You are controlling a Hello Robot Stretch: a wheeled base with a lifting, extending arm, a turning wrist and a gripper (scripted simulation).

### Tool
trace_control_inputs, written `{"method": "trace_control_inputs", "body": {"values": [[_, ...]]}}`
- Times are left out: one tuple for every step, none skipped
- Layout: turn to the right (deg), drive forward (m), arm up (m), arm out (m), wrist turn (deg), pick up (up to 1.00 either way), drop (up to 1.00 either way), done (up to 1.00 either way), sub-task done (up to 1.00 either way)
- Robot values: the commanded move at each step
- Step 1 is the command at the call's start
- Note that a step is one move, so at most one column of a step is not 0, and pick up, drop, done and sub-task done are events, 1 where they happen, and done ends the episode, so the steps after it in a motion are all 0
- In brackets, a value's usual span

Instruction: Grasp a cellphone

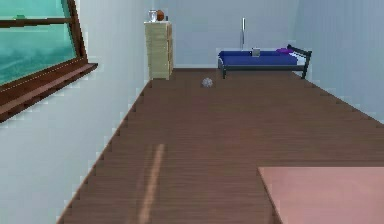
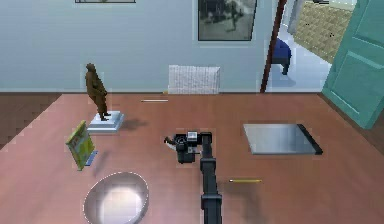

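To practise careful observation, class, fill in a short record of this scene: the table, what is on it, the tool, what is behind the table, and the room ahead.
table: reddish-brown top
on table: statue, book, bowl, grey slab, pencil
tool: at the arm's end, near the table's middle; cannot tell whether it holds anything
behind table: chair, picture, teal door
room ahead: bed, dresser, ball, window
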Motion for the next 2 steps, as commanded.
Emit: {"method": "trace_control_inputs", "body": {"values": [[0.0, 0.00, 0.10, 0.00, 0.0, 0.00, 0.00, 0.00, 0.00], [0.0, 0.00, 0.00, 0.00, 0.0, 0.00, 0.00, 1.00, 0.00]]}}
